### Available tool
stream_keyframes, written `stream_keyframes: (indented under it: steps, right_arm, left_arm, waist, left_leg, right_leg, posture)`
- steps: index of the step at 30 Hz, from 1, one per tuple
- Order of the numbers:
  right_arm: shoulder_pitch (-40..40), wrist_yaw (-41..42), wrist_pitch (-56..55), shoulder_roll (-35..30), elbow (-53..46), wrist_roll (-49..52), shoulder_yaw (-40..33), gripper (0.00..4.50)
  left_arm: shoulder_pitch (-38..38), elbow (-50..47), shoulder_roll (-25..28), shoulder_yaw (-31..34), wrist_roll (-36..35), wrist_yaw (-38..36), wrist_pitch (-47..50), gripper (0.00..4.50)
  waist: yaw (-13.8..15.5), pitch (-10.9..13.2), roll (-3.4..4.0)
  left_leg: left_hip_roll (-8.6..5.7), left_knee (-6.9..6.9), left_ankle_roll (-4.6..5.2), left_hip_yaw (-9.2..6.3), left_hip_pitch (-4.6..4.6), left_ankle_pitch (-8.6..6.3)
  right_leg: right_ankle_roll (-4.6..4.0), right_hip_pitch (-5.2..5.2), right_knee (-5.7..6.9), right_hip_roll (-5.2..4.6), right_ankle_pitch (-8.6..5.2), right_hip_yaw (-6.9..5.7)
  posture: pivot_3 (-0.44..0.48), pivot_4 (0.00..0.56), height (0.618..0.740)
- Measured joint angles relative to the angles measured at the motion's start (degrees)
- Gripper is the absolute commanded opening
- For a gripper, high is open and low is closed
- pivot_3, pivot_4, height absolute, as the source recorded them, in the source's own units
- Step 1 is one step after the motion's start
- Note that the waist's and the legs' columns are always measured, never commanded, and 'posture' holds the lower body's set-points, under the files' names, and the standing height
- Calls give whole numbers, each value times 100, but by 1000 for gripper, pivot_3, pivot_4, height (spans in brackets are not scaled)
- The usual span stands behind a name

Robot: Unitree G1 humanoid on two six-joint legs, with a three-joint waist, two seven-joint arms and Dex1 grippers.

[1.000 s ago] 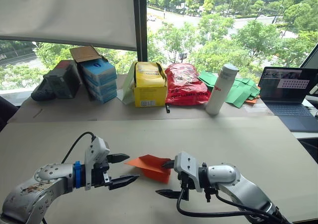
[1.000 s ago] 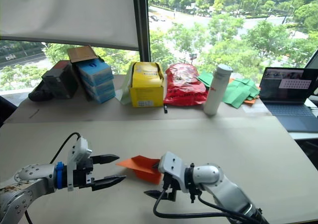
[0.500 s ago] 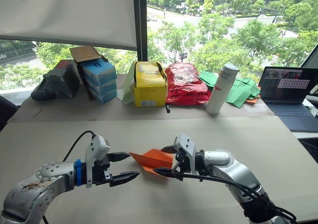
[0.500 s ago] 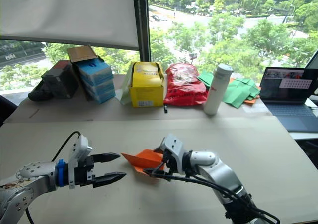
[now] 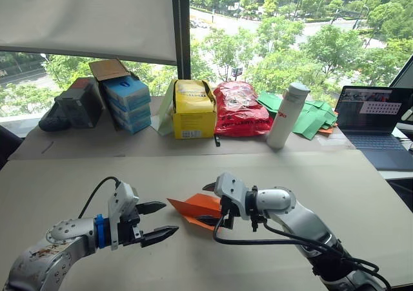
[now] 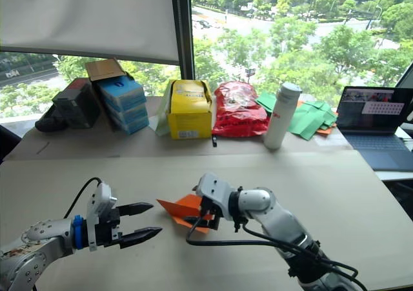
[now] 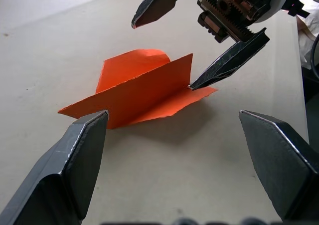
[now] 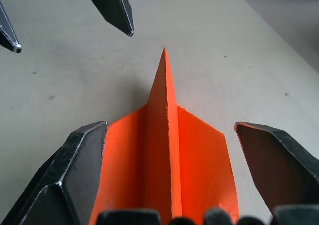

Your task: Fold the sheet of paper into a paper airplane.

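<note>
- The two head cameras look forward and down over the desk (image 5: pixel 310 175) toward the window, side by side, sharing almost the same scene.
- The left wrist camera sits low and close, facing the paper airplane (image 7: pixel 142 90) side-on.
- The right wrist camera faces it from the tail end, nearer still.

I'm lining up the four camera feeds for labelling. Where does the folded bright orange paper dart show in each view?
Left eye view: the folded bright orange paper dart lies on the table, between both grippers.
Right eye view: same spot, left of centre.
Left wrist view: centre, its middle fold upright.
Right wrist view: bottom centre, nose pointing away.
Shared landmark: the right gripper, jaws open, straddling the dart's tail.
</note>
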Motion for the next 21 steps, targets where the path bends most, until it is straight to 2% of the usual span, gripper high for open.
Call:
stream_keyframes:
  steps: [10,11,18,21]
  right_arm:
    - [159,-96,-164,139,373,-325,191,180]
    - [160,-98,-202,142,389,-366,196,50]
    - [174,-123,-184,193,340,-351,75,50]
    - [206,-319,155,236,146,-117,-507,50]
  left_arm:
    - [172,0,-5,-6,87,-40,-238,4500]
    - [171,-1,-5,-10,87,-37,-240,4500]
    - [-142,-113,-62,-100,59,83,-203,4500]
    - [-340,-144,-107,-160,9,178,-176,4500]
  waist:
    - [-3,0,0]
    - [-4,0,0]
    - [7,0,0]
    - [14,0,0]
  left_leg:
    - [0,1,1,0,-1,-1]
    - [0,0,1,0,-1,-1]
    - [-1,1,2,-1,0,-1]
    - [-1,2,1,-1,-3,-1]
  right_leg:
    - [0,0,0,-3,0,2]
    - [0,-1,0,-2,0,1]
    - [0,1,1,-2,0,0]
    - [0,1,0,-2,1,1]
  posture:
    - [0,150,740]
    - [0,150,740]
    - [0,150,740]
    - [0,150,740]
